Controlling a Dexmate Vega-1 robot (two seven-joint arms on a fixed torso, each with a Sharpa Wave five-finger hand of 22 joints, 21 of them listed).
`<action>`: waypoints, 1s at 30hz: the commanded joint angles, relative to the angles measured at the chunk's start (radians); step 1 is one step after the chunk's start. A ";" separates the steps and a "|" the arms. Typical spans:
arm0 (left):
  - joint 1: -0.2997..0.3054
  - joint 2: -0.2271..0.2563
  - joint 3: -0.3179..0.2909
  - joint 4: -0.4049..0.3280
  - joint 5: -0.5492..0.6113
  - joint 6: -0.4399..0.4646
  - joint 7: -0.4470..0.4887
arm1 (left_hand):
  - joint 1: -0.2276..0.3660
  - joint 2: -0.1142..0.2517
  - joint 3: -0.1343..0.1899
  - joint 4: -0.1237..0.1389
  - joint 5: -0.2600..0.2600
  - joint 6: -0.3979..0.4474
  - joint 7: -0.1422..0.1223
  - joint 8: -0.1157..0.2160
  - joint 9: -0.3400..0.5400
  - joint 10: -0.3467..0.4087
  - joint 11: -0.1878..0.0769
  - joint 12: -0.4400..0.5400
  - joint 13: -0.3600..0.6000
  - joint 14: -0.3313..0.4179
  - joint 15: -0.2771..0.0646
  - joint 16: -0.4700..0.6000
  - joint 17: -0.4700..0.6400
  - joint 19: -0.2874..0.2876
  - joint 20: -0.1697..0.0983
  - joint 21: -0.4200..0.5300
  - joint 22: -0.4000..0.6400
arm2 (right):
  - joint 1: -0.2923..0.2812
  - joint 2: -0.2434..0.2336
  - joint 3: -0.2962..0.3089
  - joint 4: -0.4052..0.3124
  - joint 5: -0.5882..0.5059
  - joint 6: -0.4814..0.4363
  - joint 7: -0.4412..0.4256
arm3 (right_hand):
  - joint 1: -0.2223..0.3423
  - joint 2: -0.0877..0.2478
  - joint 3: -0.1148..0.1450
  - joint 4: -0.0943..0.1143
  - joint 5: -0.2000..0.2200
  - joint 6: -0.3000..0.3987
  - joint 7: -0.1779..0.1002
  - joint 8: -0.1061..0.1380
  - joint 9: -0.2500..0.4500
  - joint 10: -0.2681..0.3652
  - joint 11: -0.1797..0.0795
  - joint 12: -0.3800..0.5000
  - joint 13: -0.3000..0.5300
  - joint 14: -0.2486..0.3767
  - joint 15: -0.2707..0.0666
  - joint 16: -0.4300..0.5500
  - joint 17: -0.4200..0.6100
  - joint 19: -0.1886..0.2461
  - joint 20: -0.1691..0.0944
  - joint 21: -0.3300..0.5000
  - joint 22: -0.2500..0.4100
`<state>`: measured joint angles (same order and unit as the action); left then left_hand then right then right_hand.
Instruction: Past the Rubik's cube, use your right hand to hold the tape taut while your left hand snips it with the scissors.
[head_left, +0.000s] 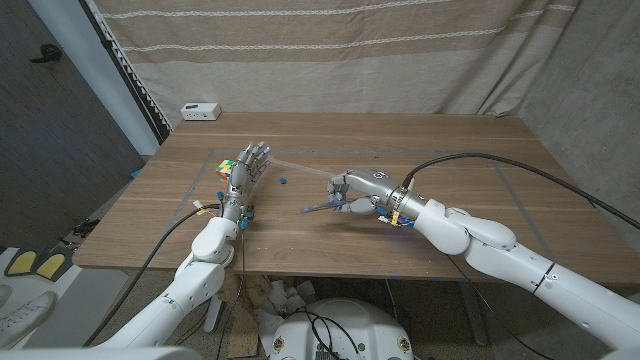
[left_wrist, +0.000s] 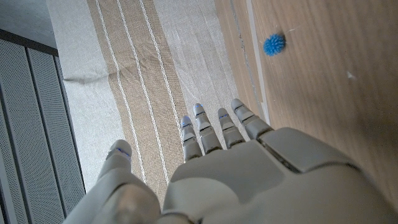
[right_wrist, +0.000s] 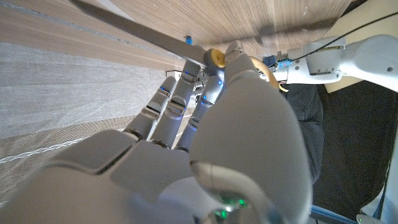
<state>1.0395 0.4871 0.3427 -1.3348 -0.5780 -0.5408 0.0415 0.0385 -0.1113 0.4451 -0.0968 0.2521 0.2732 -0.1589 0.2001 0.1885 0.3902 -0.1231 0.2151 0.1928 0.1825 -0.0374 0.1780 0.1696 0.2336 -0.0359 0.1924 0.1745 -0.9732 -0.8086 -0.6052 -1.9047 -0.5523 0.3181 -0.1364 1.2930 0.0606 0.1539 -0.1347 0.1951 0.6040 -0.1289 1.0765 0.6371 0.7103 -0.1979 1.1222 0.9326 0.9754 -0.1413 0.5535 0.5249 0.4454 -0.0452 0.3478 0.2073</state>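
My right hand (head_left: 352, 195) grips the scissors (head_left: 320, 208), blades aimed toward the Rubik's cube (head_left: 224, 168), while my left hand (head_left: 250, 165) stands wide-fingered just beside that cube, where the pale tape (head_left: 300, 168) stretches away for cutting.

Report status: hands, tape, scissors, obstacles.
Right hand grips scissors. Left hand raised beside Rubik's cube, fingers spread, grip unclear. Thin strand between hands, maybe tape. Blue ball on table nearby.

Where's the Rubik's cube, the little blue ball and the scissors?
Rubik's cube (head_left: 222, 167): head view, its top face.
Little blue ball (left_wrist: 273, 44): left wrist view, its middle.
Scissors (right_wrist: 140, 29): right wrist view, the blade.
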 joint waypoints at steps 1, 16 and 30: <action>-0.009 -0.007 0.003 0.015 -0.007 -0.002 -0.012 | -0.012 -0.003 -0.005 -0.003 0.004 0.009 -0.003 0.003 0.002 0.007 -0.002 0.006 0.004 0.004 -0.125 0.007 0.006 0.001 -0.084 0.005 0.004 | -0.033 0.022 0.048 -0.032 0.138 0.033 0.007 | 0.129 0.112 0.024 0.015 0.004 -0.018 0.000 0.019 0.022 -0.015 0.000 0.016 0.025 0.022 -0.099 0.011 0.030 0.008 -0.100 0.017 0.009; 0.001 -0.009 -0.003 0.017 -0.020 -0.007 -0.014 | -0.015 -0.002 -0.008 0.000 0.004 0.008 -0.004 0.002 0.002 0.006 -0.002 0.005 0.004 0.003 -0.125 0.007 0.006 0.001 -0.083 0.005 0.004 | -0.060 0.050 0.099 -0.066 0.309 0.059 0.046 | 0.139 0.110 0.029 0.016 0.006 -0.010 0.004 0.025 0.008 -0.027 -0.002 0.024 0.036 0.023 -0.098 0.009 0.066 0.011 -0.103 0.037 0.018; -0.008 -0.003 0.003 0.005 -0.010 -0.010 -0.025 | -0.017 -0.001 -0.011 0.002 0.005 0.009 -0.004 0.002 0.002 0.007 -0.004 0.005 0.004 0.003 -0.128 0.006 0.006 0.002 -0.084 0.005 0.004 | -0.092 0.066 0.161 -0.085 0.454 0.080 0.058 | 0.151 0.106 0.031 0.015 0.006 0.009 0.007 0.026 -0.028 -0.038 0.000 0.039 0.054 0.021 -0.098 0.000 0.106 0.012 -0.111 0.065 0.026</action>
<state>1.0375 0.4805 0.3419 -1.3196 -0.5942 -0.5498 0.0248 0.0345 -0.1073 0.4365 -0.0965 0.2521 0.2768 -0.1625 0.2000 0.1885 0.3901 -0.1232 0.2151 0.1929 0.1825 -0.0374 0.1780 0.1696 0.2337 -0.0359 0.1924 0.1745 -1.0415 -0.7540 -0.4894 -1.9724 -0.2285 0.3788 -0.0935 1.3100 0.0435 0.1772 -0.1200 0.1965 0.6061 -0.1143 1.1030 0.6117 0.6854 -0.1946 1.1579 0.9817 0.9790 -0.1377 0.5579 0.6232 0.4577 -0.0463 0.4032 0.2298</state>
